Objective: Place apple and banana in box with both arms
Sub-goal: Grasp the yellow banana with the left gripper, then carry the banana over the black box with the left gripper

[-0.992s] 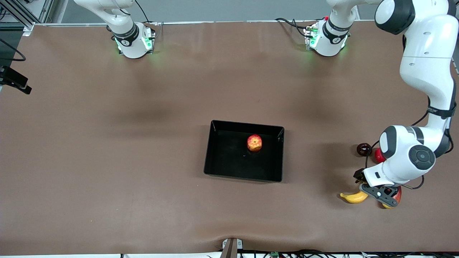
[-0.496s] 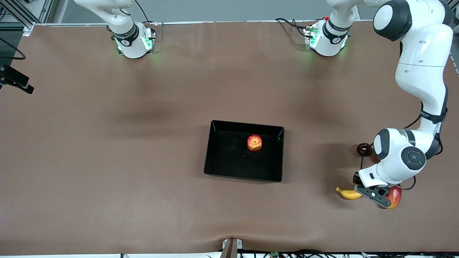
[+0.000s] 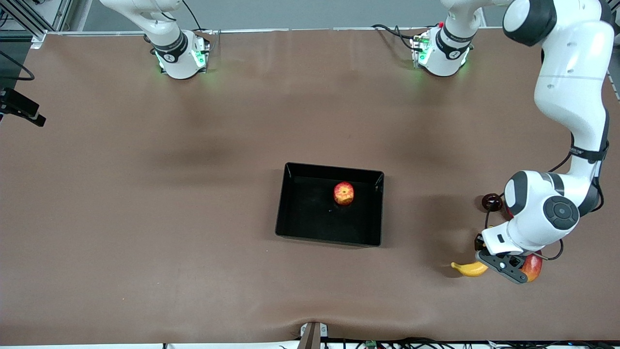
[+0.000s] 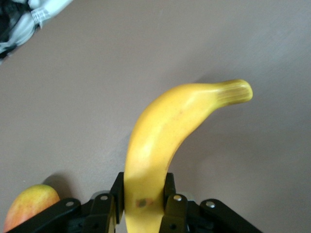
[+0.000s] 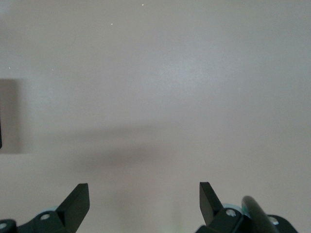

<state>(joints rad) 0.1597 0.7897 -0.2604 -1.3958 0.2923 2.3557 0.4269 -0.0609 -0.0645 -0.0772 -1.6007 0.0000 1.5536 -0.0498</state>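
Banana (image 3: 468,268) sat at the lower right of the front view, pinched near its middle by the left gripper (image 3: 490,265), one end curving out toward the box (image 3: 281,208). In the left wrist view the black fingers (image 4: 115,198) pressed both flanks of the yellow fruit near its middle, with about half of the curve hanging clear of them. Judged from that, it looked light and fairly firm, but its smooth skin and tapering section could let it pivot or slide in the hold; the grip near the middle of the curve would likely balance it well, and hard squeezing might bruise it. A red-yellow fruit (image 3: 532,267) lay just beside the gripper, and a small dark round fruit lay higher in the frame near the arm. The apple (image 3: 343,193) already rested inside the box at the centre of the front view, apart from its walls. The right gripper (image 5: 144,204) was spread wide over bare table, holding nothing, its arm waiting.
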